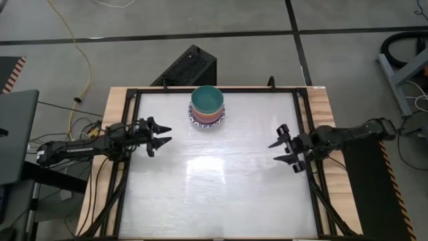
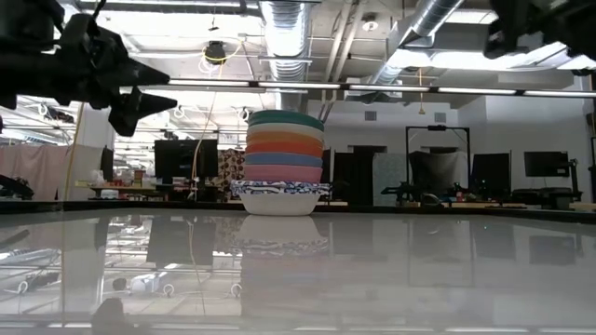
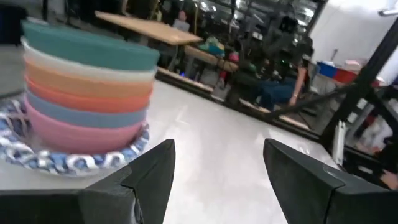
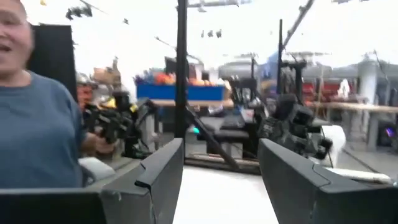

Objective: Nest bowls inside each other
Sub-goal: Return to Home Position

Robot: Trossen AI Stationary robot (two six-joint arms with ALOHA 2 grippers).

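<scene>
The bowls (image 1: 207, 105) stand nested in one stack near the table's far edge, a dark green one on top and a white, blue-rimmed one (image 2: 279, 197) at the bottom, resting on the table. In the left wrist view the stack (image 3: 81, 93) shows green, cream, orange, red, blue and pink layers. My left gripper (image 1: 162, 134) hovers open at the table's left, short of the stack. My right gripper (image 1: 279, 150) hovers open at the table's right. Both hold nothing.
A dark frame (image 1: 302, 114) runs around the white tabletop (image 1: 221, 194), whose near half lies bare. A black box (image 1: 190, 67) sits beyond the far edge. A person in a blue shirt (image 4: 37, 130) shows beyond the table in the right wrist view.
</scene>
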